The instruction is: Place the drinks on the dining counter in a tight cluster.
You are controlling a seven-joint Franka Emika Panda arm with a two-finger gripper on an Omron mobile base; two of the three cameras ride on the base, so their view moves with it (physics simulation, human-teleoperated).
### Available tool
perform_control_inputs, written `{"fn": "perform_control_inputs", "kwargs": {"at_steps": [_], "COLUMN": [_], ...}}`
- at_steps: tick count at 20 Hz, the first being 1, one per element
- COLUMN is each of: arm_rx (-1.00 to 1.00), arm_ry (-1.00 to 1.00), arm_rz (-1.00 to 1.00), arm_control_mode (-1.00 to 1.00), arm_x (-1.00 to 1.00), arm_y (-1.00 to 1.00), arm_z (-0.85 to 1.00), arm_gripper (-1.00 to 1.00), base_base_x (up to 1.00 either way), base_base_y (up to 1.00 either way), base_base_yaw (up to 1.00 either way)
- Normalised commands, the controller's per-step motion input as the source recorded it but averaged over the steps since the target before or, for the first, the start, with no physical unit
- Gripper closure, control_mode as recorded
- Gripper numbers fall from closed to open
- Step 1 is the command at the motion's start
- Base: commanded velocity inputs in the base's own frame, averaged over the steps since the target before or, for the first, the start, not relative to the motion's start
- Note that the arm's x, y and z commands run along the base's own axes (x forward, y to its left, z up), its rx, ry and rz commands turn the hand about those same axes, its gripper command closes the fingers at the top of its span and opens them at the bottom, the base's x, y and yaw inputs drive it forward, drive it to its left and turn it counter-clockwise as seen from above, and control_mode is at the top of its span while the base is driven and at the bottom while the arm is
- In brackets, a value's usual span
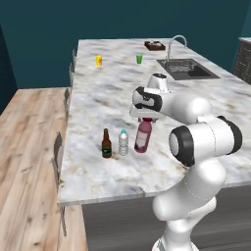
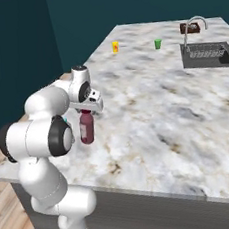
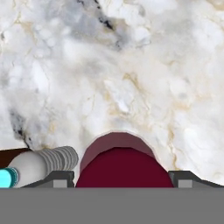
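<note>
the three drinks stand in a close row near the front edge of the dining counter (image 1: pixel 98 98), toward its left end. the beer bottle (image 1: pixel 106 144) is leftmost, the water bottle (image 1: pixel 123 142) is just beside it on the right, and the juice bottle (image 1: pixel 143 135), leaning to the right, stands just right of that, a small gap between each.

the gripper (image 1: pixel 145 117) hangs directly over the juice bottle's cap, pointing down. in the hand view its two fingertips (image 3: pixel 57 178) sit spread wide on either side of the dark red cap (image 3: pixel 122 168), gripping it, with the water bottle lying to the left.

far back on the counter sit a yellow cup (image 1: pixel 99 60) and a green cup (image 1: pixel 139 59), well apart from the drinks. the sink (image 1: pixel 186 68) with its faucet (image 1: pixel 175 43) is at the far right.
</note>
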Motion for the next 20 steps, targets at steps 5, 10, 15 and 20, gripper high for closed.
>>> {"fn": "perform_control_inputs", "kwargs": {"at_steps": [5, 10, 15, 20], "arm_rx": [0.00, 0.00, 0.00, 0.00], "arm_ry": [0.00, 0.00, -0.03, -0.05], "arm_rz": [0.00, 0.00, -0.04, -0.10], "arm_control_mode": [-1.00, -1.00, -1.00, -1.00], "arm_x": [0.02, -0.11, -0.22, -0.24], "arm_y": [0.19, 0.15, 0.12, 0.16], "arm_z": [-0.33, -0.36, -0.35, -0.31], "arm_gripper": [1.00, 1.00, 1.00, 1.00], "base_base_x": [0.00, 0.00, 0.00, 0.00], "base_base_y": [0.00, 0.00, 0.00, 0.00], "base_base_yaw": [0.00, 0.00, 0.00, 0.00]}}
